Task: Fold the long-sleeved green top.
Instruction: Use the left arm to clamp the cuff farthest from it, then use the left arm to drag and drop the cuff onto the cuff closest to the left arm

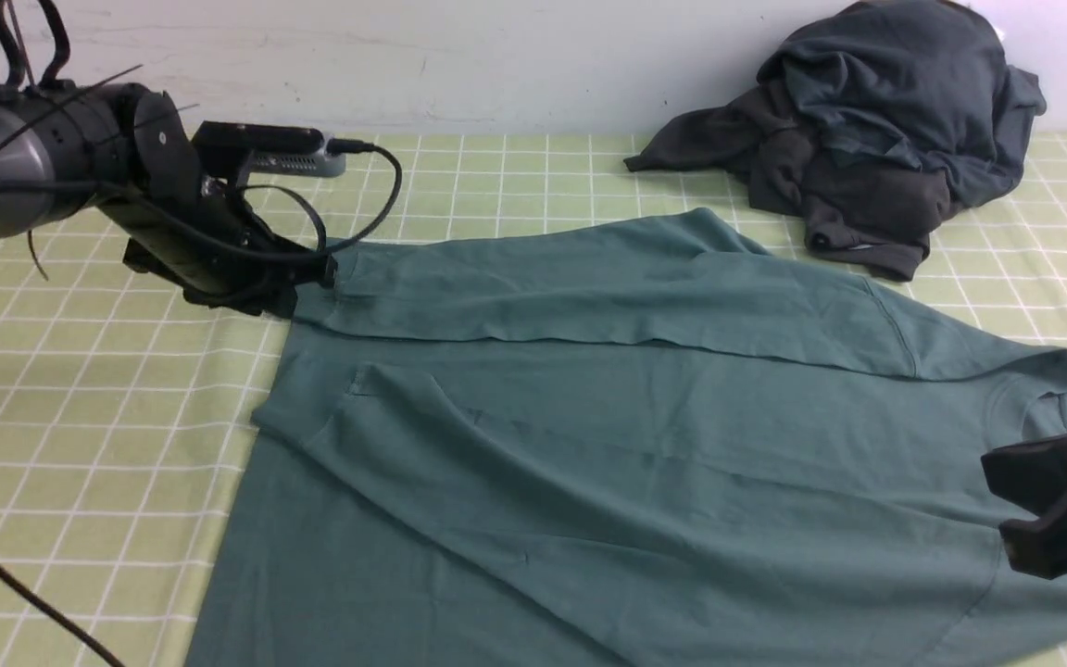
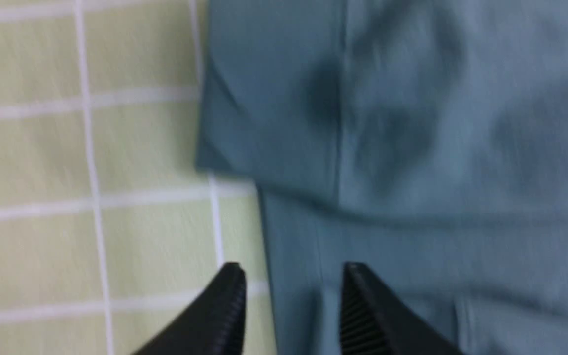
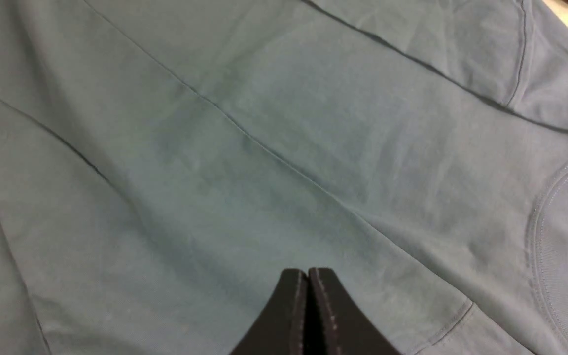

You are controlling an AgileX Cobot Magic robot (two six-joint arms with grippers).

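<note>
Two sleeves (image 1: 589, 292) lie folded over the green top (image 1: 682, 519), body folds seemingly remaining; left gripper (image 2: 291, 268) parted at its far-left corner, right gripper (image 3: 307, 271) pressed together, empty.

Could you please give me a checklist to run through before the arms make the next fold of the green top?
1. Left gripper open: ok, jaws apart astride the green top's edge.
2. Left gripper down at fabric height: not ok, still above it.
3. Right gripper open for a grasp: not ok, shut over the top with nothing between.
4. Sleeves laid onto the body: ok, both lie across it.
5. Dark clothes pile clear of the top: cannot tell, it lies very close to the far edge.
</note>
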